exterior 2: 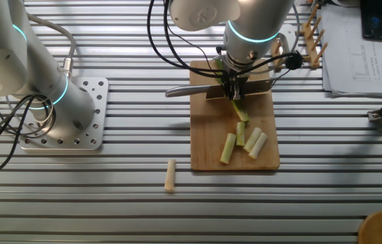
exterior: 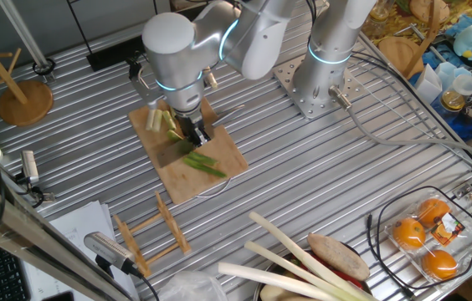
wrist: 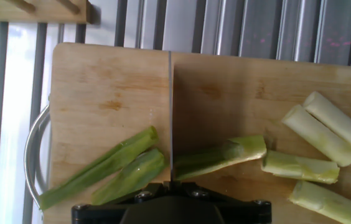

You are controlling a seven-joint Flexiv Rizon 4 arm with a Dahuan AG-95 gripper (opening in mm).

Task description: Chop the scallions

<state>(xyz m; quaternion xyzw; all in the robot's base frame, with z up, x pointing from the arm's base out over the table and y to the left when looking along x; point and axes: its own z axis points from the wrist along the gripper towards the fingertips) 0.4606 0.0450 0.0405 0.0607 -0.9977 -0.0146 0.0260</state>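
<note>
A wooden cutting board (wrist: 113,87) holds the scallions. My gripper (wrist: 170,186) is shut on a knife, whose blade (wrist: 170,112) shows edge-on and stands down on the stalk. Dark green leaves (wrist: 110,165) lie left of the blade, and a green-to-pale length (wrist: 219,158) lies right of it. Several short pale cut pieces (wrist: 318,134) lie at the right. In the other fixed view the gripper (exterior 2: 235,88) is over the board (exterior 2: 208,135), the knife handle (exterior 2: 181,90) sticks out left, and cut pieces (exterior 2: 245,139) lie in front. In one fixed view the gripper (exterior: 192,130) is above the green leaves (exterior: 202,163).
One pale cut piece (exterior 2: 171,175) lies off the board on the slatted table. Thick cream stalks (exterior: 295,251) and a clear plastic pack of oranges (exterior: 424,234) are at the front right. A wooden rack (exterior: 148,234) lies near the board. The arm's base (exterior 2: 69,115) stands at the left.
</note>
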